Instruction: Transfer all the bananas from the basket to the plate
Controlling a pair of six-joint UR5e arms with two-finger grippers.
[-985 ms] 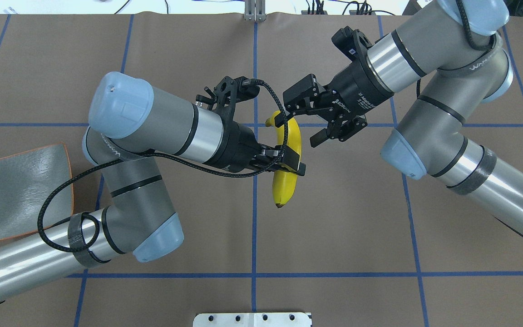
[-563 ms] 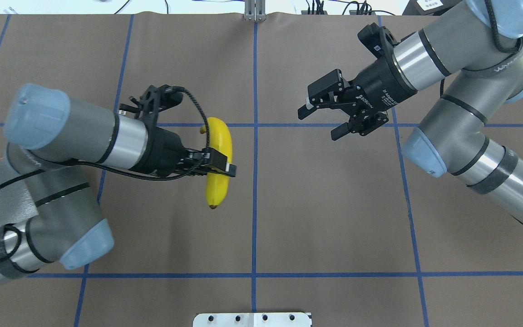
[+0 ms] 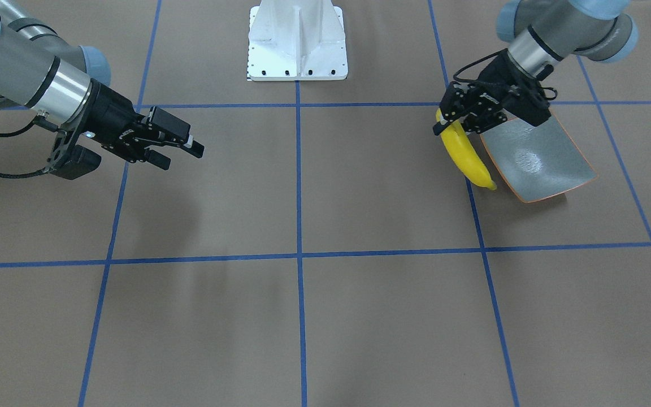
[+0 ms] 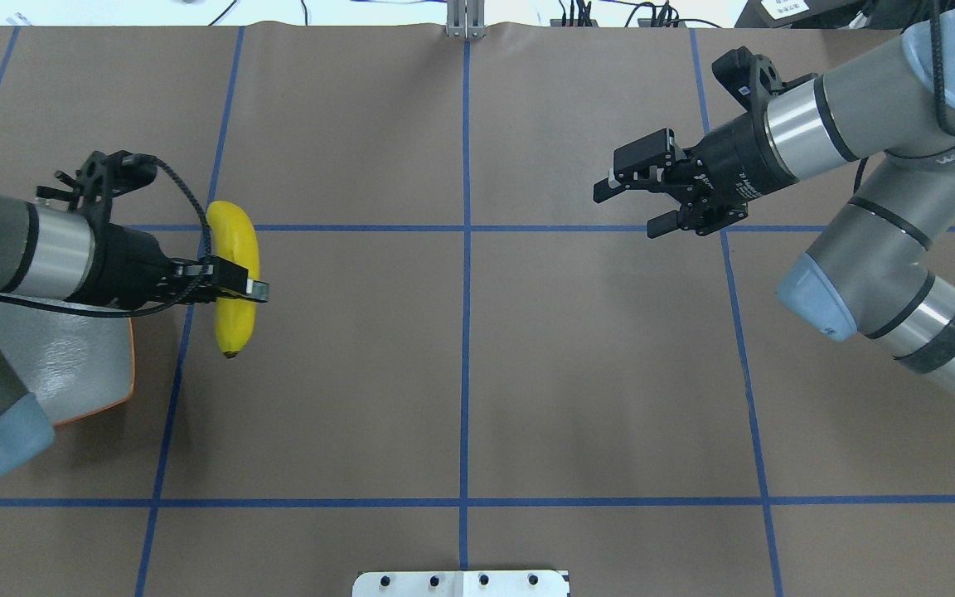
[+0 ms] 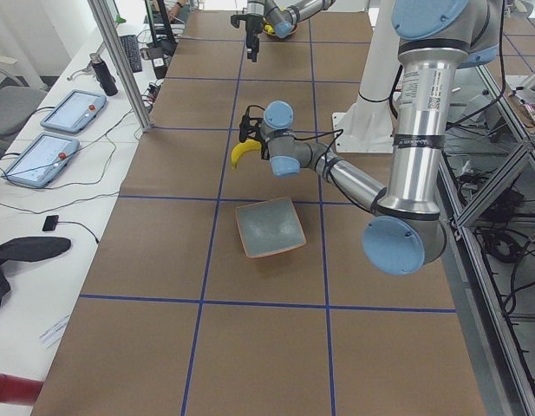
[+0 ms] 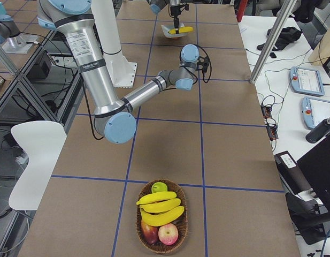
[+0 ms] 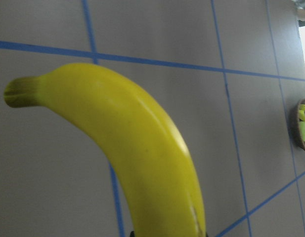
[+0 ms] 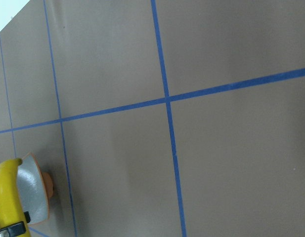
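Your left arm has swung well over to its own side since the hand-off at mid-table, carrying the banana (image 4: 233,249) with it, and the right arm has drawn back toward its side. The left claw (image 4: 233,290) is clenched on the banana at about mid-length. The right claw (image 4: 640,203) hangs released, jaws spread and nothing between them, well apart from the fruit.

The relation to watch is banana to plate (image 4: 104,365). The banana's long axis runs away from the robot and back toward it, square across the claw's fingers, with the stem end far and the dark tip near. The plate lies farther to the robot's left, back along the wrist and partly under the arm. In the front-facing view the banana sits just at the plate's inner edge, above the table (image 4: 461,373) rather than over the dish. You likely need a little more travel leftward before letting go.

The basket (image 6: 183,230) stands at the table's right end, where the other bananas (image 6: 160,208) wait; the right arm is the nearer one to them.
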